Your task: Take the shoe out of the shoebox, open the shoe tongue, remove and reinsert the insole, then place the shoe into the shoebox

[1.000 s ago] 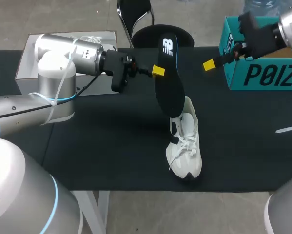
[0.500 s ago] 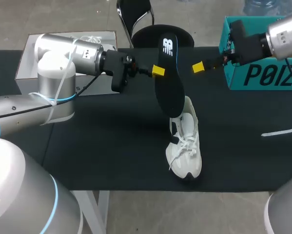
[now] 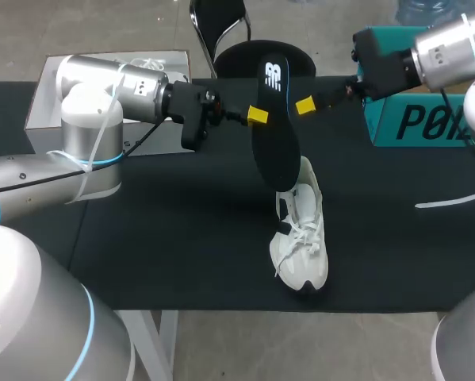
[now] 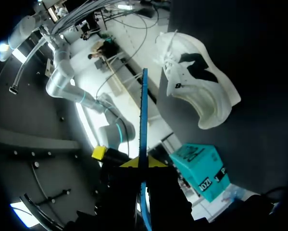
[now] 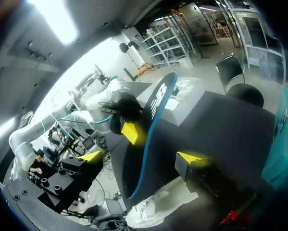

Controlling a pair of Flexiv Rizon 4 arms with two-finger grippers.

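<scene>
- Currently left gripper (image 3: 258,116) pinches black blue-edged foam insole (image 3: 275,135) upright over white lace-up sneaker (image 3: 302,254), likely for reinsertion
- right gripper (image 3: 304,105) spread wide beside it, probably to assist

A black foam insole (image 3: 275,131) with a white logo and blue edge stands steeply on end in the air, its lower end at the heel of the white lace-up sneaker (image 3: 302,242) — upright, toe towards the near edge. The teal cardboard shoebox (image 3: 427,123) sits at far right.

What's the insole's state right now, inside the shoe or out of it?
Out. The left end effector holds the black insole upright in the air; the white shoe lies on the table by its lower end.
</scene>
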